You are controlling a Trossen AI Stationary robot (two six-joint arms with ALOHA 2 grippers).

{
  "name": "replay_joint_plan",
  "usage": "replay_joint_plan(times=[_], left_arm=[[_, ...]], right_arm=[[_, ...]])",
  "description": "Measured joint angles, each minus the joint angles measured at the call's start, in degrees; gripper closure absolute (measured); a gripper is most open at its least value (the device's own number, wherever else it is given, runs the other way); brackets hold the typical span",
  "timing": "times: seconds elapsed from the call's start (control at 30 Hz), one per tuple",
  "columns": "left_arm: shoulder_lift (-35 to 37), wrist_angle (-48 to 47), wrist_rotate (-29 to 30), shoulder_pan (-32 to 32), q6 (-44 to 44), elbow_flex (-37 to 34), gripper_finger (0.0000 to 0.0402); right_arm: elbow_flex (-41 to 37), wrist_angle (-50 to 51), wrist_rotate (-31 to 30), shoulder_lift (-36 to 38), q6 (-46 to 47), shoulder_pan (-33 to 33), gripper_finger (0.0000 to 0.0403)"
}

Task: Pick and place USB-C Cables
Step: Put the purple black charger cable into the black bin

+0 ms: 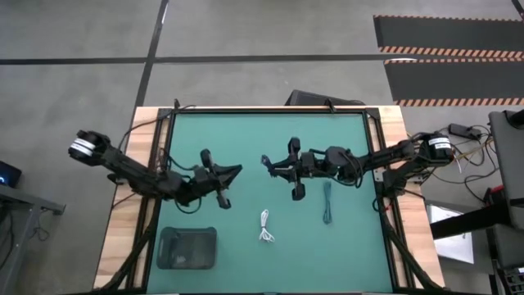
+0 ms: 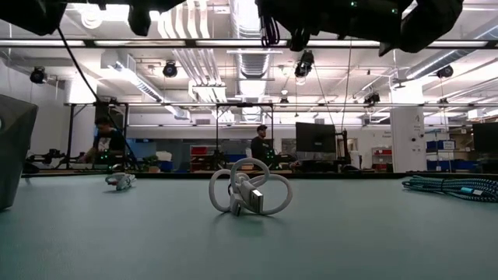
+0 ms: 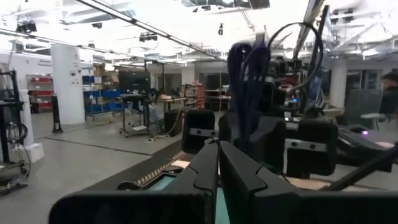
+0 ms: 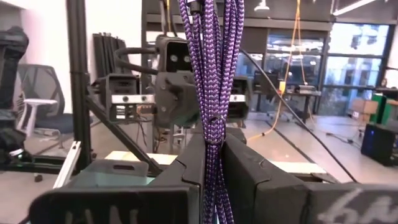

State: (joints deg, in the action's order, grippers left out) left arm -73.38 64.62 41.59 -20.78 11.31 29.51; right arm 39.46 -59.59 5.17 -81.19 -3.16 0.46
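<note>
A purple braided USB-C cable bundle (image 4: 211,68) stands upright in my right gripper (image 4: 214,148), which is shut on it above the middle of the green mat (image 1: 246,131). It also shows in the left wrist view as the purple bundle (image 3: 245,74). My left gripper (image 1: 236,170) hovers just left of it, shut and empty, pointing at the right gripper (image 1: 268,162). A white coiled cable (image 1: 265,225) lies on the mat near the front, as does a dark teal braided cable (image 1: 327,202). My right gripper pinches the purple bundle between its two fingers, just under a thin tie around its strands (image 4: 214,127). The fingers come roughly level from the table's right side and lie across the bundle. The bundle stands upright, rising above the fingers, lifted clear of the mat.
A dark see-through bin (image 1: 187,247) sits at the mat's front left, and the bin (image 2: 12,148) shows at the low view's left edge. A small pale coil (image 2: 119,180) lies farther back on the left. A black frame (image 1: 164,164) edges the mat.
</note>
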Motion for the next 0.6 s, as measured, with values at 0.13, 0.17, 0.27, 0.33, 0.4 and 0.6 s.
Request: replay_joint_plan(times=[0.13,0.17,0.27,0.33,0.4,0.6], left_arm=[[-2.0,1.1,-6.2,0.9,-0.3,1.3,0.0402],[-2.2,1.2,-7.3,1.2,-0.4,1.5,0.0402],[-2.2,1.0,-8.8,1.4,-0.4,1.7,0.0398],[-2.0,1.0,-9.9,1.5,-0.4,1.7,0.0387],[-1.9,1.2,-11.6,1.8,-0.4,1.8,0.0369],[-2.2,1.0,-12.8,2.5,-0.5,1.8,0.0301]], right_arm=[[0.0,-0.6,0.0,0.0,-0.6,0.9,0.0374],[0.0,-0.8,0.0,0.0,-0.7,1.0,0.0374],[0.0,-0.8,0.0,0.0,-0.8,1.4,0.0374],[0.0,-1.0,-0.1,-0.3,-0.9,1.7,0.0374],[0.0,-1.8,0.0,-1.0,-0.8,1.9,0.0374],[0.1,-8.7,0.0,-5.6,-0.4,2.0,0.0374]])
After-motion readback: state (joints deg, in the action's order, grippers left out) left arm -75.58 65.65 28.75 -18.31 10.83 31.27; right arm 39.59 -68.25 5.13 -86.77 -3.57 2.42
